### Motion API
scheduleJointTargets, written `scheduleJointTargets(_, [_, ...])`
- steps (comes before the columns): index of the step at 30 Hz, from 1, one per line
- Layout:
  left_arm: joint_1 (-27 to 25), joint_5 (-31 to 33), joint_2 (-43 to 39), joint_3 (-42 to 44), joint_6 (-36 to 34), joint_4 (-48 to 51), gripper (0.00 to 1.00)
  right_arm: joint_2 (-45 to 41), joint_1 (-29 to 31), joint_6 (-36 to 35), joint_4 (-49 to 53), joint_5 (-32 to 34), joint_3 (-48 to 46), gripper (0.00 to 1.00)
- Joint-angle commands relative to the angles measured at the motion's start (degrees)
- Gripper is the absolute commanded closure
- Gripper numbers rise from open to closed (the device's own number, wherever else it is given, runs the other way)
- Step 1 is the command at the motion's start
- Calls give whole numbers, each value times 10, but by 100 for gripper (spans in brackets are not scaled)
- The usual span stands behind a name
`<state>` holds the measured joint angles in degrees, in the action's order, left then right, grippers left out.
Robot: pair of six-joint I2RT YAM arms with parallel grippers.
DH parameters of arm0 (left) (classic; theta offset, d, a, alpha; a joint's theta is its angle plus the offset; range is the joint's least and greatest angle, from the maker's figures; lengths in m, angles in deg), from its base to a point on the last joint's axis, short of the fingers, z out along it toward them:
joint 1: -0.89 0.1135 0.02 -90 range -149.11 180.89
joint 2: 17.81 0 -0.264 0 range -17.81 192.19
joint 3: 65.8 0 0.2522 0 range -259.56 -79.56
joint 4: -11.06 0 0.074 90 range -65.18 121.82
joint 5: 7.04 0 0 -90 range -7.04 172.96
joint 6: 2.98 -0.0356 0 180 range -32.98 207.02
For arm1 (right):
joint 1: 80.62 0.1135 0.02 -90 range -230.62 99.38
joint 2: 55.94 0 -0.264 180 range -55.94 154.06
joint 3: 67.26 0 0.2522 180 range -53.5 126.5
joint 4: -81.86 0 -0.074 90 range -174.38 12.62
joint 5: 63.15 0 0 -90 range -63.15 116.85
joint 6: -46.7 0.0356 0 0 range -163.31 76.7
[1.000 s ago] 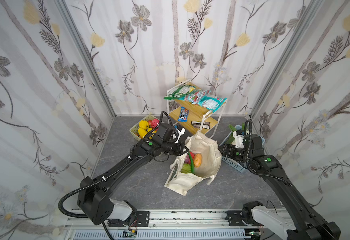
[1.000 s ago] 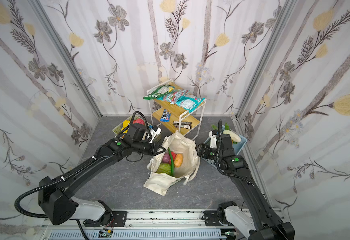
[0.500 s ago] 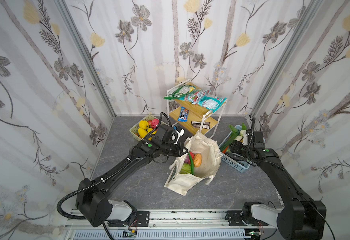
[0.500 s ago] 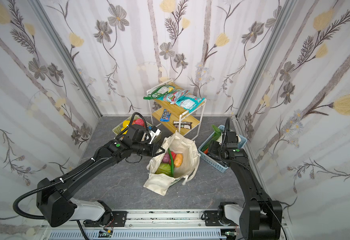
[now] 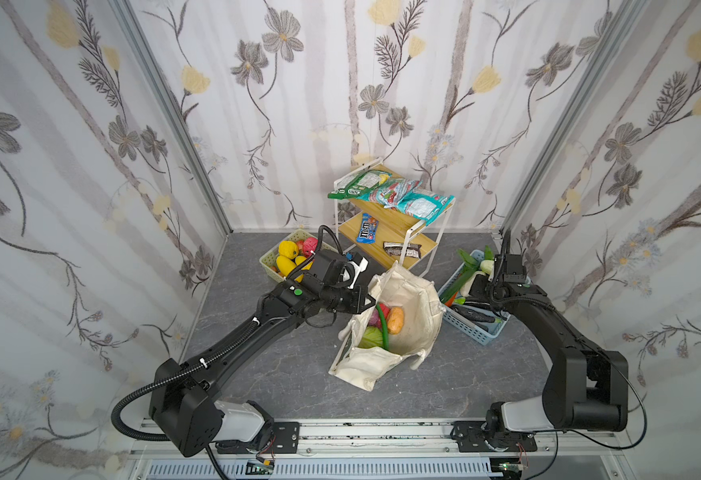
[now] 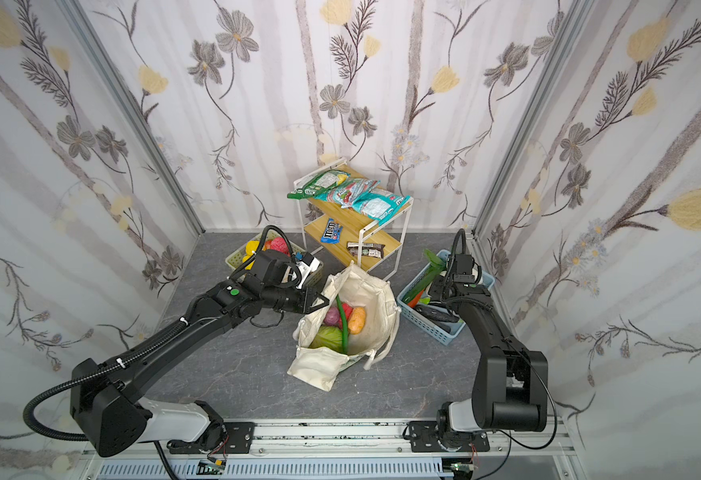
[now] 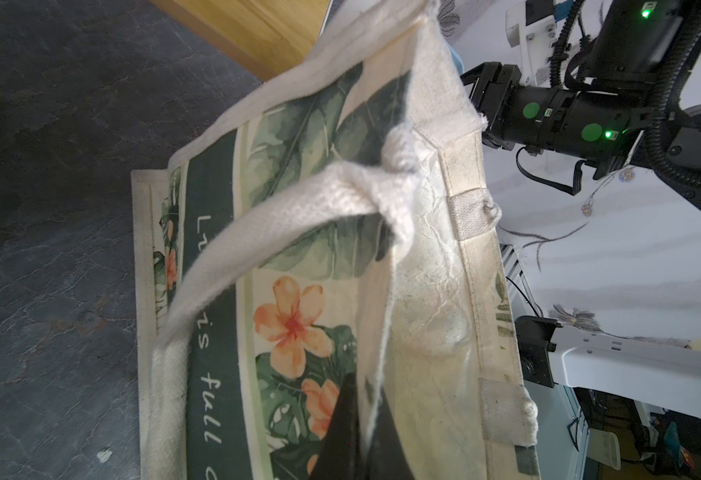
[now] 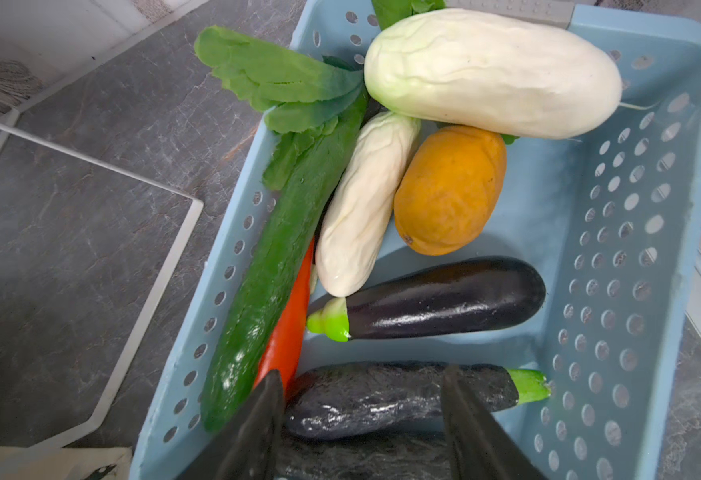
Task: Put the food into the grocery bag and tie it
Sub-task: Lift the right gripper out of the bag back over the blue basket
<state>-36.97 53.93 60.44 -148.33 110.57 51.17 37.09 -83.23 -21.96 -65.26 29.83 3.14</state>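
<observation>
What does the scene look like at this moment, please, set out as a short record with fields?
grocery bag: slumped on the grey table, mouth open
in the bag: green cabbage, orange piece, others partly hidden
left end effector: shut on the bag's rim
right end effector: jaws open, above a dark eggplant in the blue basket
also in that basket: cucumber, glossy eggplant, white vegetable
green basket: holds yellow fruit
</observation>
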Motion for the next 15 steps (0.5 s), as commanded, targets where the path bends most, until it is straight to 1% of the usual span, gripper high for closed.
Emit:
scheduleJointTargets(1, [1, 0, -5, 1, -5, -9, 100, 30, -1, -11, -36, 12, 14, 41])
scheduleJointTargets(15, [2, 6, -10, -3, -9, 0, 100, 139, -10, -12, -55, 1, 72, 42])
